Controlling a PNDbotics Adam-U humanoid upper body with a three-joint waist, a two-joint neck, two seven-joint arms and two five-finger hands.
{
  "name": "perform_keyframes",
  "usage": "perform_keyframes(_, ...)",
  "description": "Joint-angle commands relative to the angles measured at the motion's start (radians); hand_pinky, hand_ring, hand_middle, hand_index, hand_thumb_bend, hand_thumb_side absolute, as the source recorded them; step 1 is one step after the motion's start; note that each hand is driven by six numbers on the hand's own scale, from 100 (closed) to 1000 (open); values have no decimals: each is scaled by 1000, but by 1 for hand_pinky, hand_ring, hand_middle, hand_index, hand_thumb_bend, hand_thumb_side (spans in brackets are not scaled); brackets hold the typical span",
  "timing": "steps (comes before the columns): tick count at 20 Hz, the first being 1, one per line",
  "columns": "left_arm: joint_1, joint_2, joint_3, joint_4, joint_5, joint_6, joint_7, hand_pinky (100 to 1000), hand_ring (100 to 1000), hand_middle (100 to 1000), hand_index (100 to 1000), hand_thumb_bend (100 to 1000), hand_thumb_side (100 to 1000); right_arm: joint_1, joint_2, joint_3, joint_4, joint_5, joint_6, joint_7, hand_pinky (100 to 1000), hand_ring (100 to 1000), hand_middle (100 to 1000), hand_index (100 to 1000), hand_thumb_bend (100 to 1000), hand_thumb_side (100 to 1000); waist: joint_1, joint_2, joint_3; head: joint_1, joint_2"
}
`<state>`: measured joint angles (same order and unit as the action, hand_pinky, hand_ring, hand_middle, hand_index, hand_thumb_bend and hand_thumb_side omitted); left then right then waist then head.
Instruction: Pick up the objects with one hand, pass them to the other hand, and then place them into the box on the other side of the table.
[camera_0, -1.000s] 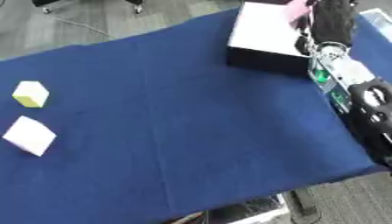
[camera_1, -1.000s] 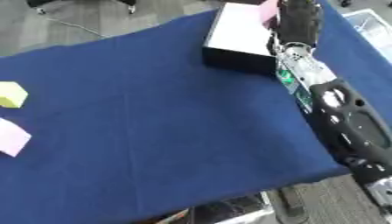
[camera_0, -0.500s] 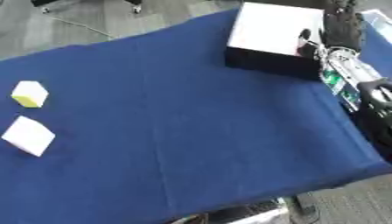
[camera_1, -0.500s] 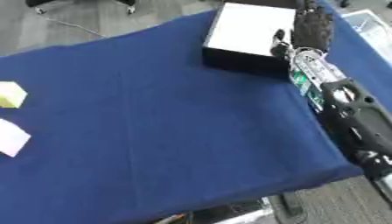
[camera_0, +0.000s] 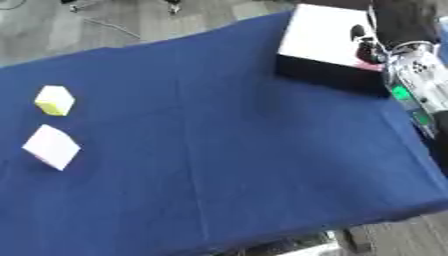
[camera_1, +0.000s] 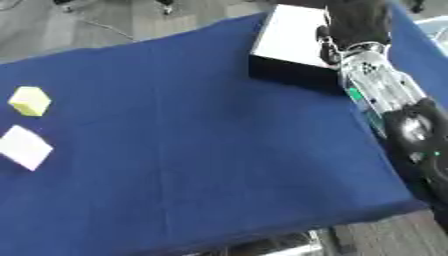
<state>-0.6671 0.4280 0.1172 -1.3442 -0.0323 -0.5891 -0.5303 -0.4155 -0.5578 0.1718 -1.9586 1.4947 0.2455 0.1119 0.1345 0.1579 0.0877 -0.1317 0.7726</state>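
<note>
The robot's black right hand (camera_1: 354, 22) hangs over the far right edge of the white-topped, black-sided box (camera_0: 325, 34); whether its fingers are spread or curled cannot be told. A yellow cube (camera_0: 55, 100) and a pale pink block (camera_0: 52, 146) lie well apart from it on the blue tablecloth (camera_0: 219, 150).

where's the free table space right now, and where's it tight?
Free: the wide blue cloth between the yellow cube and pale block at the left edge and the box at far right, plus the whole near edge. Tight: the far right corner, where the right hand sits over the box.
</note>
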Motion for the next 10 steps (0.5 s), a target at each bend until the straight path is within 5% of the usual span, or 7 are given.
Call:
perform_keyframes(1, -33, 74, 11, 37, -112, -109, -21, 679, 518, 522, 698, 100, 259, -23, 66, 70, -41, 42, -105, -32, 879, 841, 916, 1000, 357, 100, -5, -23, -4, 86, -3)
perform_keyframes(7, -64, 118, -33, 157, -456, -203, -21, 744, 625, 654, 798, 130, 228, -8, 107, 173, -41, -18, -141, 13, 871, 856, 919, 1000, 383, 100, -8, -31, -15, 144, -3)
perform_keyframes(9, -81, 120, -54, 195, -582, -245, -52, 775, 680, 712, 835, 281, 255, -4, 109, 175, -41, -35, -134, 18, 865, 858, 919, 1000, 380, 100, -9, -32, -16, 140, -3)
perform_keyframes(10, -94, 126, -70, 216, -651, -272, -72, 814, 747, 779, 888, 435, 401, -2, 110, 175, -41, -40, -131, 17, 863, 859, 919, 1000, 379, 100, -9, -33, -18, 138, -3)
